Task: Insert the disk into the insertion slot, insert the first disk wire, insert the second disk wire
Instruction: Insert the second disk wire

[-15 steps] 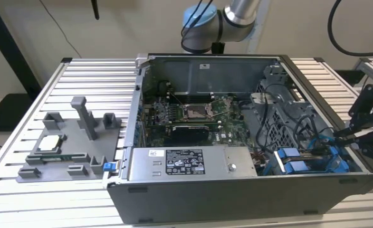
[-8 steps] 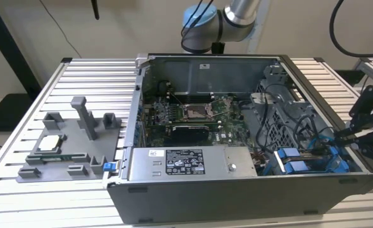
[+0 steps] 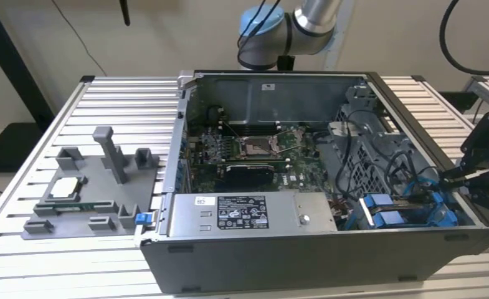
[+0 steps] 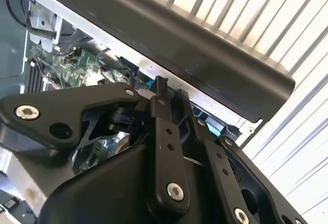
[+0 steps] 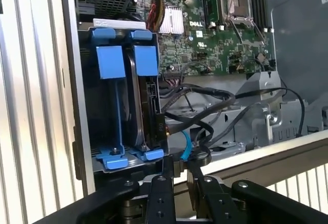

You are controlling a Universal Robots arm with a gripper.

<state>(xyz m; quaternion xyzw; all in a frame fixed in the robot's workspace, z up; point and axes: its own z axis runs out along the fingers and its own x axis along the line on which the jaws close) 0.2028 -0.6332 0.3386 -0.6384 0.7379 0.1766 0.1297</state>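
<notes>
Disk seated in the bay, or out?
In: the disk stands on edge inside the insertion slot, with its blue carrier tabs at the slot's mouth. Whether the wires are plugged: cannot tell.

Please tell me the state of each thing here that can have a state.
computer case, open, side panel off.
disk, seated on edge in the insertion slot.
blue wire, runs beside the disk; plugged or not, cannot tell.
gripper, at the case edge next to the slot.
</notes>
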